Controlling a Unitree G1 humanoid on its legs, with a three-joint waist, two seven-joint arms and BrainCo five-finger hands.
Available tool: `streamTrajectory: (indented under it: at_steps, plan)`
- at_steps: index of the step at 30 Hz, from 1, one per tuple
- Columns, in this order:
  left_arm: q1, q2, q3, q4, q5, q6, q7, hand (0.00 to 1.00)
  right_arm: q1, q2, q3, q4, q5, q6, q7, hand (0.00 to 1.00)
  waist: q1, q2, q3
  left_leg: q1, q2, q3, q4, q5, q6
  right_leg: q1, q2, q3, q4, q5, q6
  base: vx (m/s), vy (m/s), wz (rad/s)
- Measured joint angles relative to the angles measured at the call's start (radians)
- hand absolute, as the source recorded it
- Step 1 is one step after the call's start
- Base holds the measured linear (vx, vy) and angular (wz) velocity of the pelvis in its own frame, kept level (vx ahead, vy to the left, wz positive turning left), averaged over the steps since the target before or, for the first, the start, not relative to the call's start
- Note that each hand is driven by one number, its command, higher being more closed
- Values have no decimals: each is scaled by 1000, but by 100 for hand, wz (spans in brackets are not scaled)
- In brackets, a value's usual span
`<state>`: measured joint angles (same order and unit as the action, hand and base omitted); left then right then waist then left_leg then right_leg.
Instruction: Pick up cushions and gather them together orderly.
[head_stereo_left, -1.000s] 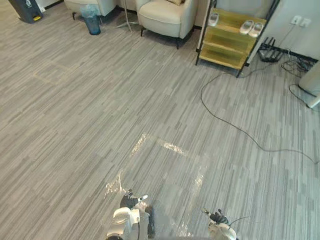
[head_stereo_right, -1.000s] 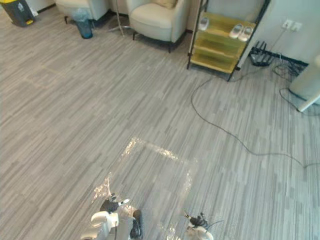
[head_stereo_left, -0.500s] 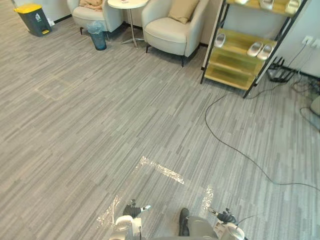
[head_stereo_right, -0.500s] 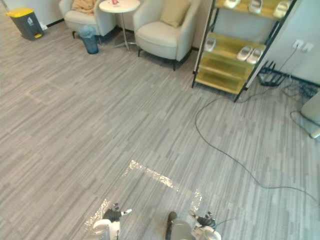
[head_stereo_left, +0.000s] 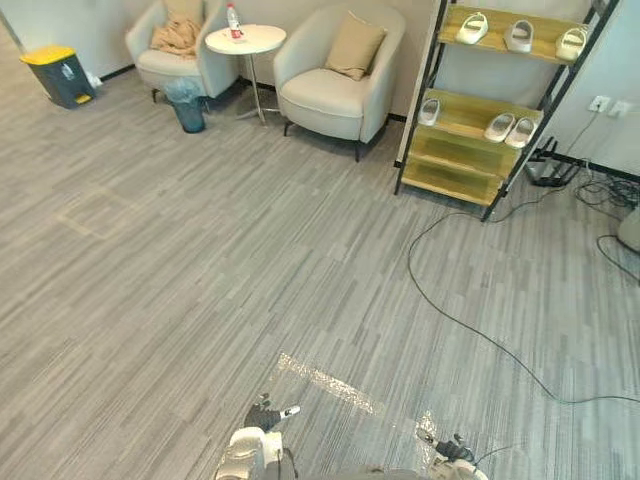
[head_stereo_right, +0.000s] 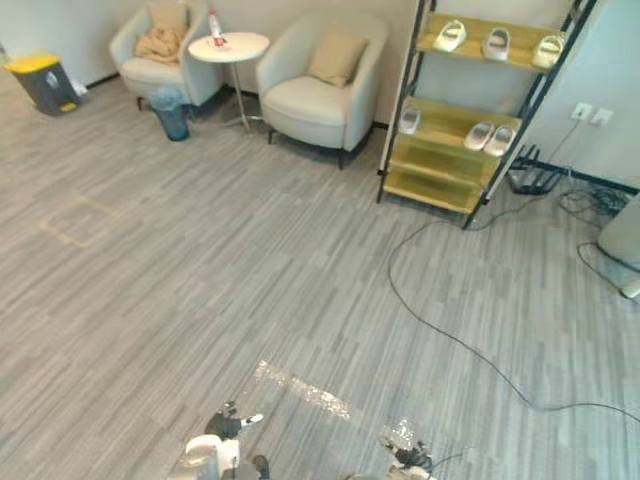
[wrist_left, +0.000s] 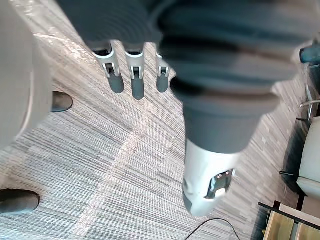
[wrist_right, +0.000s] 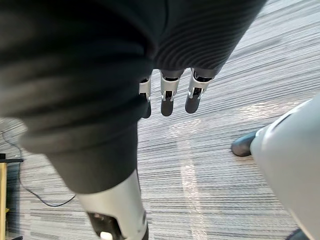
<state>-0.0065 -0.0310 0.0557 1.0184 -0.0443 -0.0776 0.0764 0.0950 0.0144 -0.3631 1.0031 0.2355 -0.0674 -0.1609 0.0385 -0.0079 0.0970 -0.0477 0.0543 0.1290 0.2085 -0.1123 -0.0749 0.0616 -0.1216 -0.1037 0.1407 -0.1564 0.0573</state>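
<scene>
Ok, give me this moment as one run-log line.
stage: before pickup | left hand: open, empty | right hand: open, empty | cushion: on armchair across the floor, untouched

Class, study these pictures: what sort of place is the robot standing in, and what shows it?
Probably a lounge or waiting area: cream armchairs, one bearing a tan cushion, a round table between them, and a shelf rack of slippers.

1. We see a round white side table (head_stereo_left: 245, 40) holding a bottle (head_stereo_left: 233, 20).
2. Right of the table, a tan cushion (head_stereo_left: 352, 47) leans upright in a cream armchair (head_stereo_left: 320, 96).
3. Left of it, crumpled tan cloth (head_stereo_left: 178, 37) lies on another armchair (head_stereo_left: 163, 64).
</scene>
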Motion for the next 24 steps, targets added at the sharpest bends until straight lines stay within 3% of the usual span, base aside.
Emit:
streamTrajectory:
  at_steps: [5,11,24]
  plan:
    - [6,15,-7,17,1,0,-1,0,16,5,-29,1,0,0,3,0,0,2,-7,53,-35,-1,-70,10,17,34,-20,4,-28,-7,11,100,55,4]
    - [9,29,-44,58,0,-4,-2,0,26,-11,-66,49,3,3,4,0,1,17,-29,87,-33,-32,-126,27,15,54,-6,6,-51,-7,11,49,-45,1]
    - [6,75,-63,99,1,-4,-1,0,20,-31,-104,116,11,7,2,0,0,-1,-42,103,-37,-43,-172,51,16,51,-2,29,-77,-1,8,-18,-7,-2]
